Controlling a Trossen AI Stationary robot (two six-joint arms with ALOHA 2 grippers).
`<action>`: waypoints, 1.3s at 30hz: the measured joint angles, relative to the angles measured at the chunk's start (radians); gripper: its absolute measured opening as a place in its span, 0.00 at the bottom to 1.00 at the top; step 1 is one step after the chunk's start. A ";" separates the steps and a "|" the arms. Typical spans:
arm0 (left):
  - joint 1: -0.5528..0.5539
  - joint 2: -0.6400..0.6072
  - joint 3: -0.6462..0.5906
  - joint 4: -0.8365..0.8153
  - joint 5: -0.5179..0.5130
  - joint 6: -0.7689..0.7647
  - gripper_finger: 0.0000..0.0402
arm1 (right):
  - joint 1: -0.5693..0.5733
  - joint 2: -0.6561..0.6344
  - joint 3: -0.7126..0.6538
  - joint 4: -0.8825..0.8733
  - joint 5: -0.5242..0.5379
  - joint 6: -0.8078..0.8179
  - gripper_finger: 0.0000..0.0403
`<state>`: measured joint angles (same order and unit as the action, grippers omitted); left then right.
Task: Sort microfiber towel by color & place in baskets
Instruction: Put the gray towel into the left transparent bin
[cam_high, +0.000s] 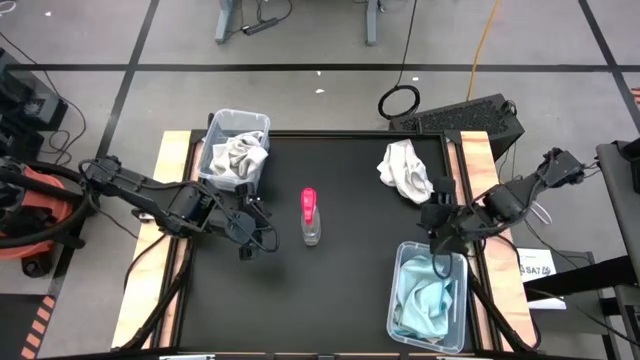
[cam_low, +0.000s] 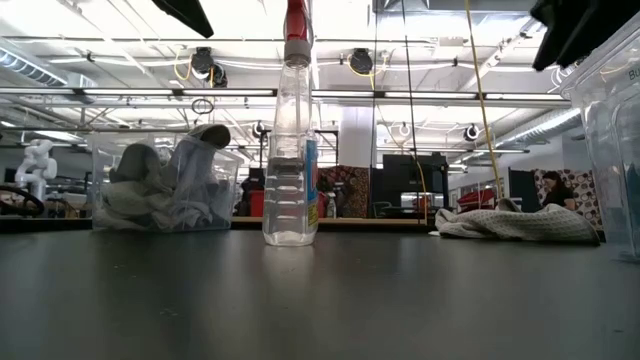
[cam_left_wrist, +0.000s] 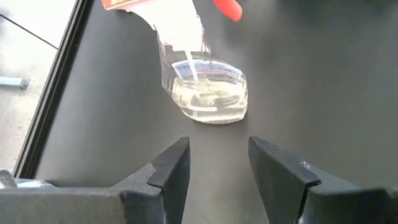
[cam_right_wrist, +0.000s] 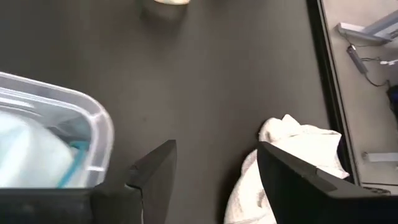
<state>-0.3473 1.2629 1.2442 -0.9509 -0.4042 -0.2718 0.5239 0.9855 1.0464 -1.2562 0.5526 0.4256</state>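
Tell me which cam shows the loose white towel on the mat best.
High view: the crumpled white microfiber towel shows whole, on the black mat. Low view sees it edge-on; right wrist view shows part; left wrist view, nothing.

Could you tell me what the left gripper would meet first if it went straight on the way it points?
Probably the clear spray bottle: it stands just ahead of the open, empty left gripper, nothing between them.

Left pincer (cam_left_wrist: 219, 163) empty, fingers apart, above black tabletop (cam_left_wrist: 323, 81); clear spray bottle (cam_left_wrist: 202, 87) just ahead.
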 joint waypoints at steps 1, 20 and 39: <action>0.000 0.000 0.000 0.001 0.000 0.000 0.43 | -0.019 0.000 -0.010 0.008 -0.002 -0.021 0.53; 0.000 0.000 -0.001 0.011 -0.044 0.052 0.43 | -0.483 0.000 -0.239 0.199 -0.135 -0.340 0.53; 0.000 0.000 -0.001 0.022 -0.047 0.049 0.43 | -0.925 0.106 -0.267 0.450 -0.312 -0.551 0.53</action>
<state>-0.3473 1.2629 1.2434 -0.9287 -0.4507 -0.2226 -0.4007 1.0919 0.7795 -0.8066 0.2410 -0.1250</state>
